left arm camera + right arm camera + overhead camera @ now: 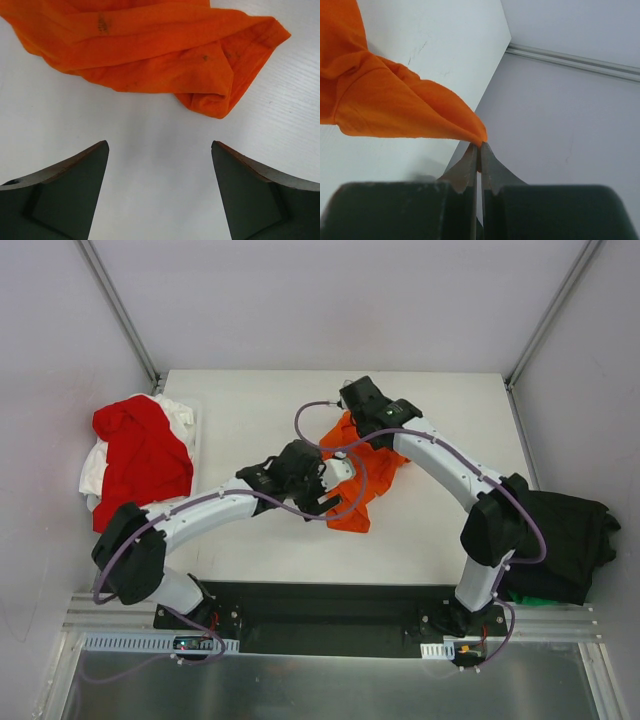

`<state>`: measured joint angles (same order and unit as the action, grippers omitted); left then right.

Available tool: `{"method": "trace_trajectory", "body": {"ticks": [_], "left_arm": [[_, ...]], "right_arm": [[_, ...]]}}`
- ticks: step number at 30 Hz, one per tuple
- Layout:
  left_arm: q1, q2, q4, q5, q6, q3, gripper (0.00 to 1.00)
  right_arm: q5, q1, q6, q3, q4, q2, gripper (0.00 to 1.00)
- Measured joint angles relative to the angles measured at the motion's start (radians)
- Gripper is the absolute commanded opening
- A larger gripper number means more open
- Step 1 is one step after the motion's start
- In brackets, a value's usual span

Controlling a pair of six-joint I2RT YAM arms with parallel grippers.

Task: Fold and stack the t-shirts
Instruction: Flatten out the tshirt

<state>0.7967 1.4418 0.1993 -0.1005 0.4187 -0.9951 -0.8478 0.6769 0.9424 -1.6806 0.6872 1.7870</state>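
Left gripper (160,150) jaws spread wide over bare white table (150,150), crumpled orange t-shirt (150,45) lying just ahead, not touching the fingers.

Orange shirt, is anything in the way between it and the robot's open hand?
Nothing visible. Only bare table lies between the open left hand and the orange shirt. The right hand is shut on a corner of that shirt.

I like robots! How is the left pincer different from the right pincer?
The left pincer is wide open; the right pincer is shut. The left pincer holds nothing; the right pincer pinches a corner of the orange t-shirt. Both are dark, near that shirt.
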Motion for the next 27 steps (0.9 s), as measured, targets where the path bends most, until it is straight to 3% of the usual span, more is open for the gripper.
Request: {"method": "trace_trajectory", "body": {"ticks": [11,18,27], "left_arm": [[0.171,0.224,-0.025,0.06,-0.003,-0.029,0.8],[0.273,0.262,-0.038,0.147,-0.005,-0.053,0.8],[0.316,0.278,-0.055,0.218,0.019,-0.188,0.8]], "right_arm": [[0.027,-0.096,0.001,-0.054,0.011,0.082,0.01],[0.05,-0.145,0.0,-0.061,0.019,0.101,0.01],[0.077,-0.149,-0.012,-0.06,0.025,0.107,0.01]]}}
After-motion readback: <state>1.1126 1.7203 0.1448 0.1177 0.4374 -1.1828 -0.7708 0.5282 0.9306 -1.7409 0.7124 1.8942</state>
